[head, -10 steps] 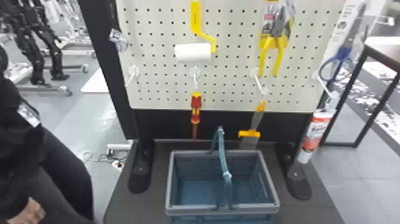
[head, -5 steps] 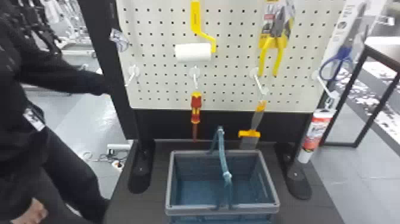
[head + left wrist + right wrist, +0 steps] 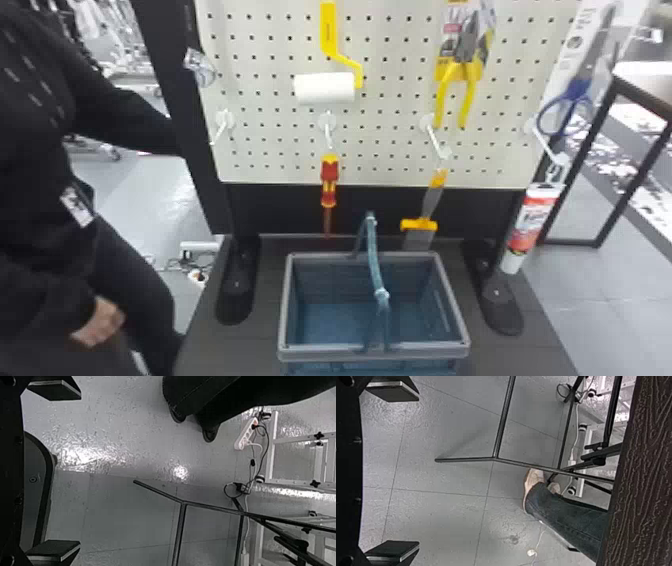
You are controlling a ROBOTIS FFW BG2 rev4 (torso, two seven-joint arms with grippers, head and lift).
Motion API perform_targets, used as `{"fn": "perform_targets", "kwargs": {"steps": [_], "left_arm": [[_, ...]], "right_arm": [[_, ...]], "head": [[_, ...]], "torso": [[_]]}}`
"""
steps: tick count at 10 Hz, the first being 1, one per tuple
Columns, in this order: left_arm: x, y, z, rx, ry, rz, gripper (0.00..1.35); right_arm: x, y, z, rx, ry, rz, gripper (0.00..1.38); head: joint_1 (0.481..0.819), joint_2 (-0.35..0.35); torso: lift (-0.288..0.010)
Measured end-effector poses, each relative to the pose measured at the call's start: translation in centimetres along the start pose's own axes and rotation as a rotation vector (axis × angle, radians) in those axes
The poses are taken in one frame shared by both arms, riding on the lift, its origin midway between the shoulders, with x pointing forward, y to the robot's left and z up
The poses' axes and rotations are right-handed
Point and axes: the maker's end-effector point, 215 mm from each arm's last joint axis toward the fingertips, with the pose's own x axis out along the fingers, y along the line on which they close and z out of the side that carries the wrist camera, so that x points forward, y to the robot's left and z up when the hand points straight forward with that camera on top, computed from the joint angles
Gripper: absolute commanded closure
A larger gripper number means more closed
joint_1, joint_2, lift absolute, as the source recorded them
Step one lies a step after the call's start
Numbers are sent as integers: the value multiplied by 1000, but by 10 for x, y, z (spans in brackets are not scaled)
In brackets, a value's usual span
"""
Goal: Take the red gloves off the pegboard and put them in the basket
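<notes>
Black and spread wide, the two flat fingers of the left gripper (image 3: 67, 471) stand apart with grey floor between them—nothing is in their grasp. At the left edge of the pegboard (image 3: 390, 145) hangs a crinkled clear wrapper (image 3: 200, 67), with a white hook (image 3: 225, 120) lower down. Further right, a paint roller (image 3: 325, 87) with a yellow handle lies across the board, and below it a red-and-yellow screwdriver (image 3: 329, 180) hangs point down. On the near side, between two black feet (image 3: 237, 295), the grey-rimmed blue basket (image 3: 375, 351) sits on the dark tabletop (image 3: 520, 355), its handle (image 3: 373, 255) raised over the middle. Where the red gloves are, I cannot tell. To the right hang yellow-handled pliers (image 3: 457, 75), high on the board, and beneath them a scraper (image 3: 425, 225), its blade just above the basket's far rim. At the right edge are blue-handled scissors (image 3: 565, 110), with a red-and-white tube (image 3: 532, 220) hanging tilted below. The right gripper (image 3: 405, 471) is parted too—its two fingers well apart over the floor, holding nothing.
</notes>
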Motion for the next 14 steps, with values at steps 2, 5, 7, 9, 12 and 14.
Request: {"fn": "perform_targets", "kwargs": {"steps": [2,5,7,9,12,14], "left_arm": [[0,0,0,0,0,0,-2],[0,0,0,0,0,0,-2],[0,0,0,0,0,0,-2],[0,0,0,0,0,0,-2],[0,0,0,0,0,0,-2],[0,0,0,0,0,0,-2]], "right_arm": [[0,0,0,0,0,0,-2],[0,0,0,0,0,0,-2],[0,0,0,0,0,0,-2],[0,0,0,0,0,0,-2],[0,0,0,0,0,0,-2],[0,0,0,0,0,0,-2]], "head": [[549,0],[549,0],[549,0],[549,0],[549,0],[549,0]], "torso": [[-100],[-100],[-100],[-100],[-100],[-100]]}}
